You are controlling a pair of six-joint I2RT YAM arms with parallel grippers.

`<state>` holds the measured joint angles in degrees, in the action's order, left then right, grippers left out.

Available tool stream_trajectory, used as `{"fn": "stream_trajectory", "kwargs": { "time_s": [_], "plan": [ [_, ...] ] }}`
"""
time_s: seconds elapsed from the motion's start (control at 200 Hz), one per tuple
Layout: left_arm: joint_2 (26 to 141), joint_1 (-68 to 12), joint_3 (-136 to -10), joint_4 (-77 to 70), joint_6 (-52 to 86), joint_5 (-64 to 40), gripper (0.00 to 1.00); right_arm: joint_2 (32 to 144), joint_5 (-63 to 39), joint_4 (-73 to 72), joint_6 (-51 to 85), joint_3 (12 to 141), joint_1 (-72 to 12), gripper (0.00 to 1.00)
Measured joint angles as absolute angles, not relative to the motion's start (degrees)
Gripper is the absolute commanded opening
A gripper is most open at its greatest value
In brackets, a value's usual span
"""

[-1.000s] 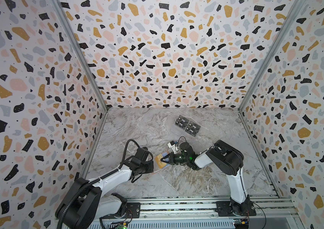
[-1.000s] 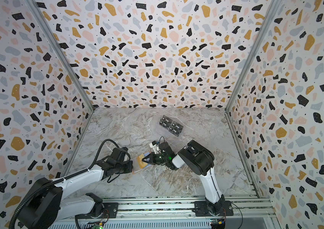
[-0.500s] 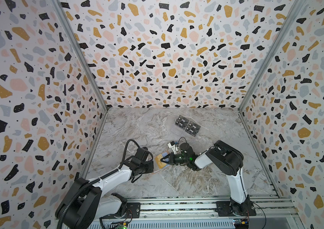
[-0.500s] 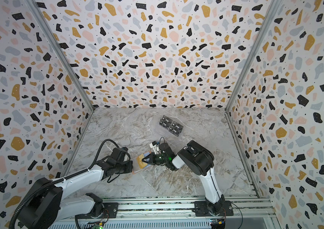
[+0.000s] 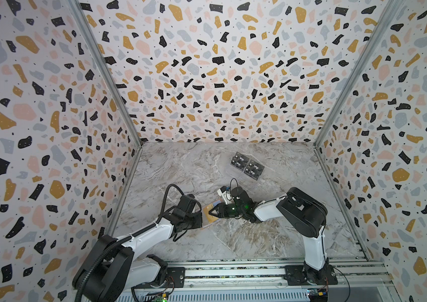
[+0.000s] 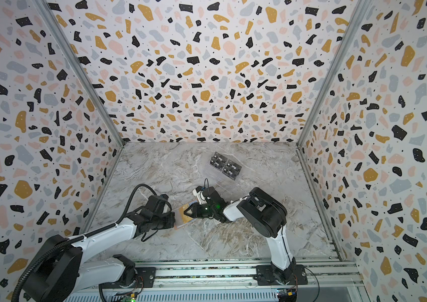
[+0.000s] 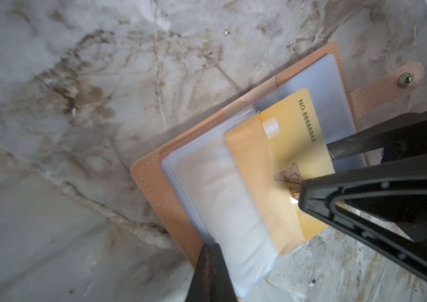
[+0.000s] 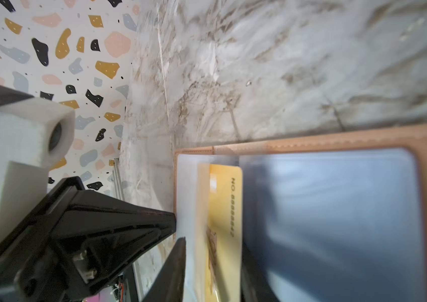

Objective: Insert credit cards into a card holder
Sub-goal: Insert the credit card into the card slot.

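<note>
Card holder (image 5: pixel 208 208): left tool (image 5: pixel 202 221) clamped on 9-o'clock edge, steadying; right tool (image 5: pixel 211 212), 3 o'clock, jaws parted over half-sleeved credit card (image 7: pixel 285 157).

The card holder (image 8: pixel 337 140) lies open on the marble table (image 8: pixel 285 65) and fills the lower right of the frame. Its peach-pink edge has small stitches. Inside, a big clear bluish sleeve (image 8: pixel 337 222) looks blurry. In the lower middle, one gold credit card (image 8: pixel 225 198) with dark numbers has one side under a pale sleeve (image 8: pixel 188 188). The right gripper (image 8: pixel 215 243) has its two dark fingers (image 8: pixel 177 266) apart, one on each side of the card. From the lower left, the black left gripper (image 8: pixel 168 222) points at the pale sleeve, and its tip touches the sleeve's edge. A white block (image 8: pixel 29 136) with a round dark hole sits above it. The spotted wall (image 8: pixel 63 39) fills the upper left.
</note>
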<state>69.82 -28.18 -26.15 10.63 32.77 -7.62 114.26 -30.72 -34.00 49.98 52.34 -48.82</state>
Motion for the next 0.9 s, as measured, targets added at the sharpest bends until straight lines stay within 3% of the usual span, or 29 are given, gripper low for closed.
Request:
{"fn": "stream_trajectory", "kwargs": {
  "time_s": [0.27,0.466,0.641,0.901],
  "plan": [
    [69.8,-28.2,-26.2,10.7,33.1,-6.7,0.04,110.9,-24.1,-21.1,41.3,55.9,-50.3,0.52],
    [69.8,-27.3,-26.2,10.3,34.6,-6.3,0.2,109.6,-19.0,-13.8,36.6,58.4,-51.9,0.61],
    [71.0,-26.8,-26.2,8.4,35.4,-7.3,0.29,108.5,-17.6,-10.7,35.4,58.6,-52.9,0.62],
    [72.5,-26.7,-26.6,7.2,35.4,-8.6,0.3,107.6,-17.6,-8.9,37.0,58.6,-55.1,0.66]
  ]
}}
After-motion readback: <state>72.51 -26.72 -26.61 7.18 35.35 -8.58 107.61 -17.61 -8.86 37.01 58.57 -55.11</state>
